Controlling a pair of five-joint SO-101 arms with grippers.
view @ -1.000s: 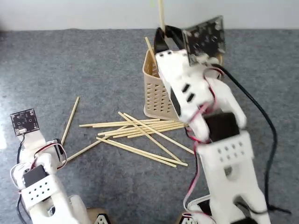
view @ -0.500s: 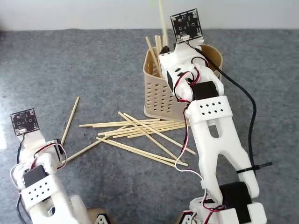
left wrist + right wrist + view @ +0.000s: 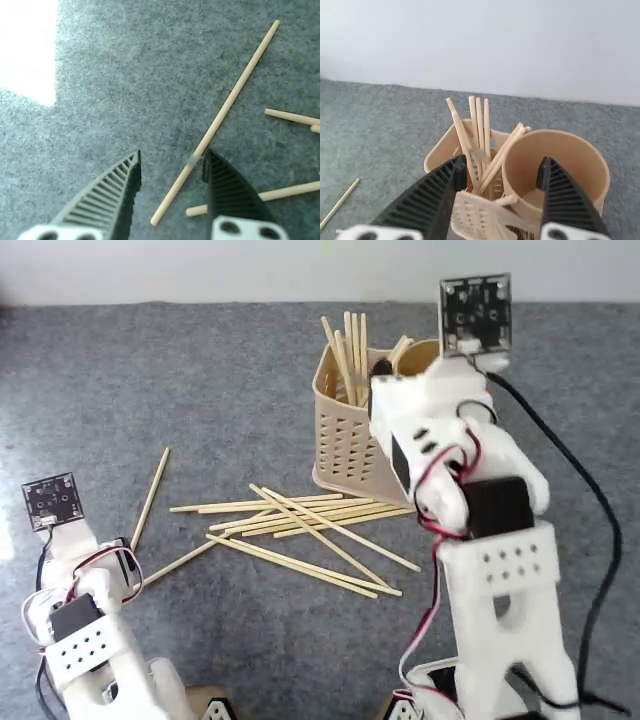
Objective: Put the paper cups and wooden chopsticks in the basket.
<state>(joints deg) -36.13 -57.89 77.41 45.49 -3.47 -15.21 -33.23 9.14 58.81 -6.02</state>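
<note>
A beige slotted basket (image 3: pixel 345 445) stands at the back of the grey mat, with several wooden chopsticks (image 3: pixel 347 355) upright in it and a brown paper cup (image 3: pixel 555 165) beside them inside. My right gripper (image 3: pixel 501 172) hangs open just above the basket (image 3: pixel 475 212), nothing between its fingers. The right arm (image 3: pixel 450 460) covers the basket's right side in the high view. Several chopsticks (image 3: pixel 300 525) lie fanned on the mat in front of the basket. My left gripper (image 3: pixel 170 175) is open low over the mat at the near left, with one lone chopstick (image 3: pixel 220 120) beside a finger.
A lone chopstick (image 3: pixel 150 495) lies slanted at the left, near the left arm (image 3: pixel 80 610). A pale wall (image 3: pixel 480 40) runs behind the mat. Bare grey mat (image 3: pixel 150 370) spreads at the back left.
The right arm let go of a chopstick that it held above the basket; it now stands in the basket with the others. The arm moved down and to the right. The left arm stayed put.
</note>
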